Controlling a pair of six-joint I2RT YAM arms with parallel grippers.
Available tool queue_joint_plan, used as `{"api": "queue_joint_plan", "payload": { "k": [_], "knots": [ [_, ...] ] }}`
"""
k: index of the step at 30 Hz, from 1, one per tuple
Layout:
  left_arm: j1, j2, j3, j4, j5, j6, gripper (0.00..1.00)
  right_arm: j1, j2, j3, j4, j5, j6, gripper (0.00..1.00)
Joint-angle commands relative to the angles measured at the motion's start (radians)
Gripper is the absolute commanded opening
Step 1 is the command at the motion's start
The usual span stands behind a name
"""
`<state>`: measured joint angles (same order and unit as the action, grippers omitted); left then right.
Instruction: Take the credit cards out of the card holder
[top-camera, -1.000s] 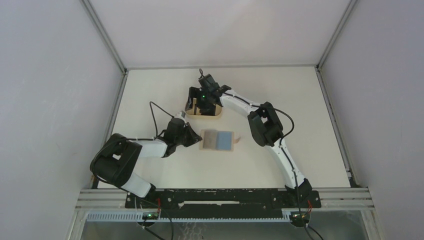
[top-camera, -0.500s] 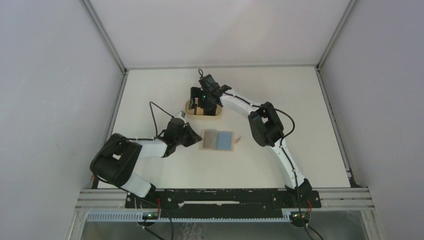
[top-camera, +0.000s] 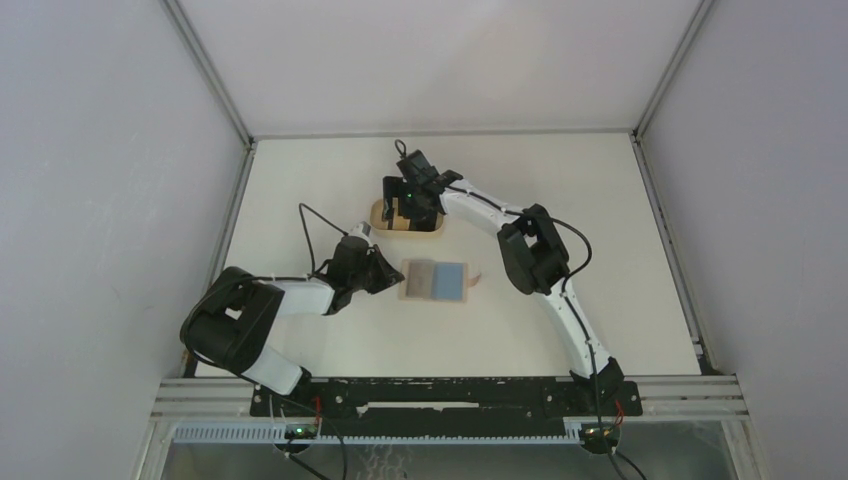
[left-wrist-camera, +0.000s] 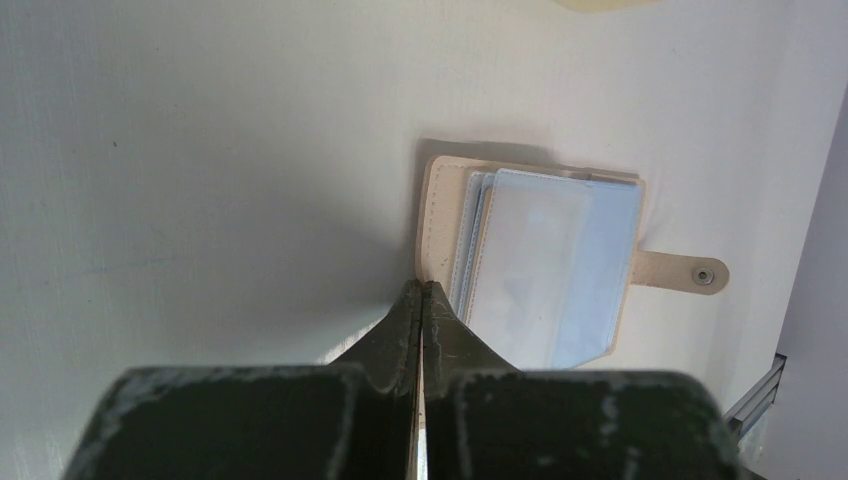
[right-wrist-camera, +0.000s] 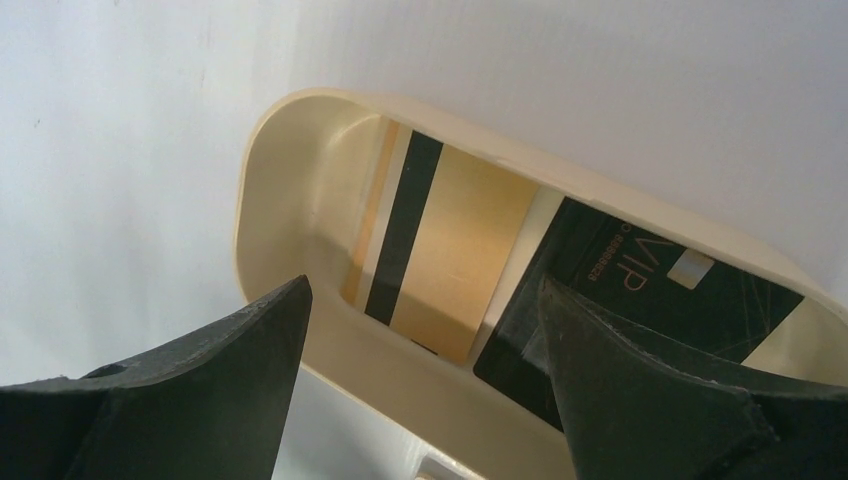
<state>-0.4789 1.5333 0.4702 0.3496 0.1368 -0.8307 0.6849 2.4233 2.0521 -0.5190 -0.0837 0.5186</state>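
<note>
The open card holder (top-camera: 437, 281) lies on the tabletop (top-camera: 600, 200), the left end effector (left-wrist-camera: 421, 290) pressed together at its left edge, the right end effector (right-wrist-camera: 422, 290) spread over the far tray (right-wrist-camera: 270, 150); if that tip slips, the holder may slide.

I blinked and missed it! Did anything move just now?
The right gripper shifted slightly over the tray, uncovering more of it; its jaws stayed open and empty. The left gripper stayed shut at the edge of the card holder, which lay open and unmoved.
</note>
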Motion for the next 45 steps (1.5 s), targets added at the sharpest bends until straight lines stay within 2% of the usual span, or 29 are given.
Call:
{"api": "queue_joint_plan", "payload": {
  "k": [1,9,16,18,22,26,28,32,35,39,45],
  "knots": [
    [0.007,0.04,-0.066,-0.207,-0.05,0.044,0.0,0.03,0.023,0.054,-0.067,-0.021,0.011,0.93],
    [0.008,0.032,-0.071,-0.207,-0.054,0.044,0.0,0.048,0.084,0.138,-0.072,-0.079,0.056,0.93],
    [0.007,0.018,-0.071,-0.215,-0.059,0.044,0.0,0.018,0.019,0.095,-0.063,-0.07,0.046,0.93],
    [0.008,0.005,-0.071,-0.222,-0.065,0.044,0.0,-0.004,-0.058,0.025,-0.017,-0.073,0.043,0.93],
    [0.007,-0.032,-0.066,-0.236,-0.067,0.048,0.0,-0.06,-0.304,-0.19,0.223,-0.185,0.021,0.94],
    [0.007,-0.034,-0.049,-0.25,-0.066,0.056,0.0,-0.082,-0.498,-0.335,0.299,-0.256,-0.044,0.94],
    [0.007,-0.026,-0.044,-0.25,-0.064,0.056,0.0,-0.072,-0.596,-0.463,0.328,-0.259,-0.069,0.94],
    [0.006,-0.047,-0.036,-0.262,-0.054,0.045,0.0,0.003,-0.703,-0.664,0.258,-0.163,-0.109,0.93],
    [0.007,-0.105,-0.02,-0.298,-0.053,0.038,0.0,0.114,-0.719,-0.737,0.166,0.06,-0.132,0.93],
    [0.006,-0.169,0.011,-0.343,-0.08,0.036,0.0,0.22,-0.689,-0.755,0.09,0.298,-0.044,0.93],
    [0.006,-0.176,0.007,-0.335,-0.09,0.031,0.0,0.266,-0.598,-0.702,0.062,0.335,-0.013,0.95]
  ]
}}
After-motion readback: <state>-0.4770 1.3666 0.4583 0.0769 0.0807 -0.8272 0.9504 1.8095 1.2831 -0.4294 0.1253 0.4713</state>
